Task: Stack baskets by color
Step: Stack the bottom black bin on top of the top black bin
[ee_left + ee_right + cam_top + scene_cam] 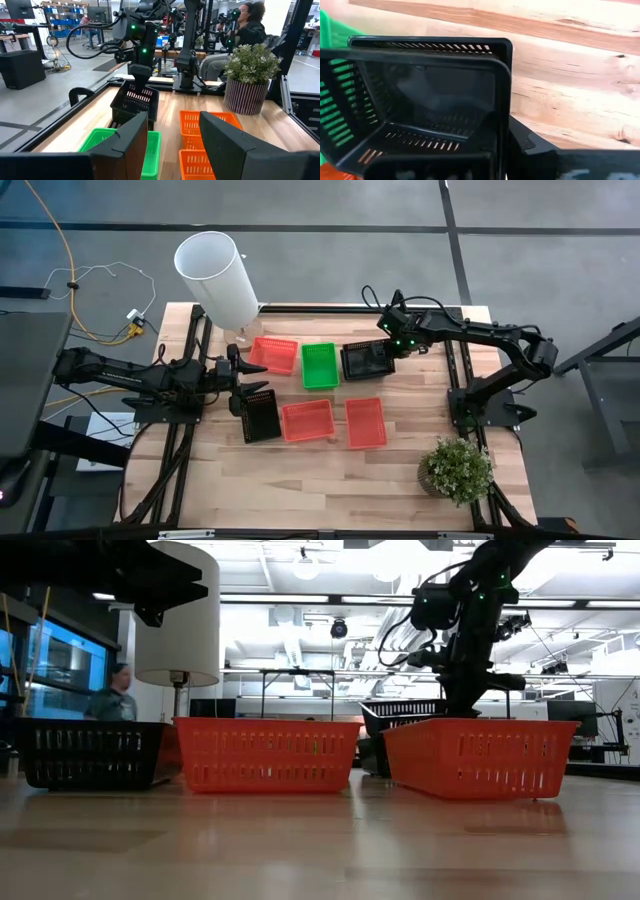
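Three red baskets lie on the table: one far left of centre [273, 354] and two side by side nearer the front [308, 420] [365, 423]. A green basket [320, 365] rests flat on the table between them. My left gripper [243, 380] stands open and level, with nothing between its fingers [172, 125]. A black basket [260, 417] sits on the table just in front of it. My right gripper [390, 345] is shut on a black basket [420, 100]. That basket is tilted over a second black basket [430, 44], which lies on the table to the right of the green one. My right gripper holds the upper black basket by the rim of its end wall [445, 161], the end toward the table's right. The fingers come slanting down from above; the basket's wall hides where they meet it. The basket is tilted, held end raised, its other end down in the lower black basket.
A tall white cylinder [218, 275] stands at the far left corner and a potted plant [455, 470] at the near right corner. Bare wood lies along the table's near edge [300, 490]. Beyond the table, people show in the room.
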`<control>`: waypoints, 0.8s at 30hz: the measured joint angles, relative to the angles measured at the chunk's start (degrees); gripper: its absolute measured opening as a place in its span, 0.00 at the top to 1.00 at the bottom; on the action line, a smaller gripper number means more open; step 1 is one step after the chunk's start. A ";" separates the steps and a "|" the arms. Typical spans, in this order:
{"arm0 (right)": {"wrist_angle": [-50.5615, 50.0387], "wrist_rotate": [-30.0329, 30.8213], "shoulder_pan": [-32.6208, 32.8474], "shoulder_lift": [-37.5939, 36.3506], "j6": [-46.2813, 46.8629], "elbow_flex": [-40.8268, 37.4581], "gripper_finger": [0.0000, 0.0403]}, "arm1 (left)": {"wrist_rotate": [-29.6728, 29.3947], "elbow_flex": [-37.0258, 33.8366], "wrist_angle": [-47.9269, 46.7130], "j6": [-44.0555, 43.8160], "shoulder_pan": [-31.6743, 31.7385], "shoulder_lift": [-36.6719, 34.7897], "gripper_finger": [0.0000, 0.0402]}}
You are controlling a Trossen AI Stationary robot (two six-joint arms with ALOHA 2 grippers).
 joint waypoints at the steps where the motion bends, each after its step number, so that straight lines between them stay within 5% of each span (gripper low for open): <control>1: 0.00 -0.02 0.04 0.00 -0.02 0.00 1.00 | 0.00 0.00 0.00 0.00 0.00 -0.02 0.58; 13: 0.02 -0.09 0.46 0.00 -2.98 0.00 0.95 | 0.00 0.00 0.00 0.02 0.02 -0.02 0.58; 24: 1.51 0.33 1.49 0.00 -5.33 0.17 0.56 | 0.00 0.00 0.00 0.02 0.01 -0.01 0.58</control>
